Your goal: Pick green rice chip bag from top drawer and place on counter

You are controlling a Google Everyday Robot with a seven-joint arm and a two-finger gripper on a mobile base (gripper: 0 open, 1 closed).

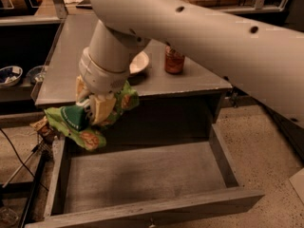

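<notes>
Holding: gripper [97, 109] has the bag [71, 120] pinched, fingers [103, 109] closed tight on its upper middle, foil crumpled around them.
Bag: bright green, dark round logo facing the camera, orange chip picture at its low end; hangs in the air, off the drawer floor.
Bag place: above the drawer's left rear corner, just in front of the counter's front-left edge, partly overlapping that edge in view; cannot tell if it touches the edge.
Drawer [142, 177]: pulled far out, grey wood floor showing, low side walls, flat front panel nearest the camera.
Counter [71, 65]: grey top, white bowl [138, 63] and jar [174, 61] near its middle, close together.
Arm [199, 30]: white, comes in from the upper right, wrist pointing down over the counter's front-left.
Left side: dark shelf with patterned bowl [9, 75]; cables [19, 158] on the floor.
</notes>
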